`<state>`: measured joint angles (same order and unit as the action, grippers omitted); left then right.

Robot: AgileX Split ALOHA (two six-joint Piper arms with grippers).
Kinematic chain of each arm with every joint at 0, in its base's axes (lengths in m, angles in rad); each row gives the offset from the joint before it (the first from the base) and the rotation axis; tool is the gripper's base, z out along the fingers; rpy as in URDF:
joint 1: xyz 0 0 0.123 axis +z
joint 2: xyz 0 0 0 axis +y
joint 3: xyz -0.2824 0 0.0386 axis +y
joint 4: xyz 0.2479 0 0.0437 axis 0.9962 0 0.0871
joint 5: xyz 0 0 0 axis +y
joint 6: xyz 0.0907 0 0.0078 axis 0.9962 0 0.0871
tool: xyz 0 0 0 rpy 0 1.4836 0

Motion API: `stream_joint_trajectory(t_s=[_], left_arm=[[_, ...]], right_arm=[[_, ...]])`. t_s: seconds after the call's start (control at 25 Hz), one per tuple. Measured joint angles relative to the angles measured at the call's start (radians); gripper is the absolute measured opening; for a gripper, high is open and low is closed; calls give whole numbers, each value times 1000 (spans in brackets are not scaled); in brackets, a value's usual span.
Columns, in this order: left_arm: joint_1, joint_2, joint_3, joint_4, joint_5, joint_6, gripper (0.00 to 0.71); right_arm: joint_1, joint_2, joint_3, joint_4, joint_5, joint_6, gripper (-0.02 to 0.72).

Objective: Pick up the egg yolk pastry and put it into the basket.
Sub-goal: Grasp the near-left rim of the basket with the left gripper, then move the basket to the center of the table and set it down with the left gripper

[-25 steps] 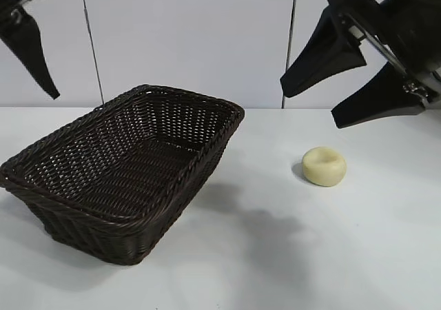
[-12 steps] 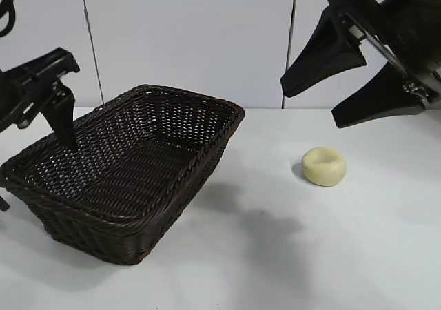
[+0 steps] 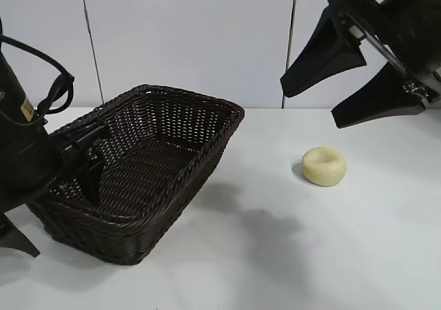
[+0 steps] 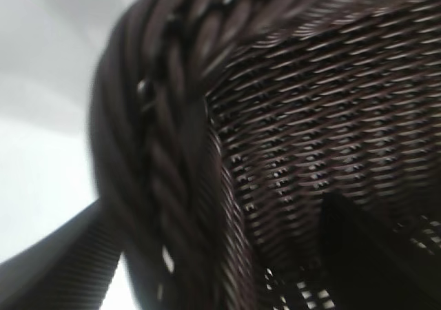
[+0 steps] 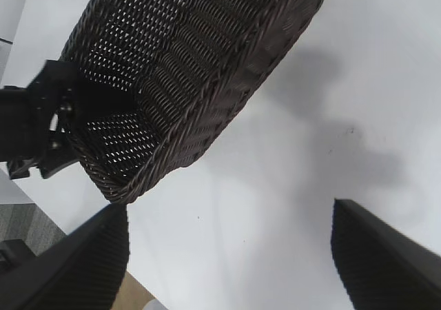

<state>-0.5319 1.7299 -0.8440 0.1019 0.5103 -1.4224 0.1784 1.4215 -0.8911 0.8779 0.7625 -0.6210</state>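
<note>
The near-left corner of the basket [image 3: 165,179] is covered in the exterior view by the left arm, whose left gripper [image 3: 52,200] is partly cut off by the frame's left edge. In the left wrist view the braided rim is blurred. The right gripper [image 3: 355,83] is cropped at the exterior view's right edge.

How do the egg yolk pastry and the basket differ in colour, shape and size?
Colour: the egg yolk pastry is pale cream-yellow, while the basket is dark brown, almost black.
Shape: the pastry is a round puck with a dimple on top; the basket is rectangular with sloping sides.
Surface: the pastry looks smooth, the basket is woven with a braided rim.
Size: the pastry is far smaller.
Both rest on the white table, apart.
</note>
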Motion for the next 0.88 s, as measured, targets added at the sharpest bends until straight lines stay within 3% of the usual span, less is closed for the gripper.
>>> stream_joint_trajectory(t_s=[0.2, 0.32, 0.68, 0.88], left_arm=[[0, 1, 0, 0, 2, -14, 234], [3, 1, -1, -4, -2, -81, 116], [68, -36, -8, -14, 25, -56, 102], [133, -68, -52, -157, 93, 169, 100]], right_arm=[[0, 0, 0, 0, 1, 0, 579], [0, 0, 0, 0, 2, 0, 579], [0, 0, 0, 0, 7, 0, 579], [0, 0, 0, 0, 6, 0, 579]])
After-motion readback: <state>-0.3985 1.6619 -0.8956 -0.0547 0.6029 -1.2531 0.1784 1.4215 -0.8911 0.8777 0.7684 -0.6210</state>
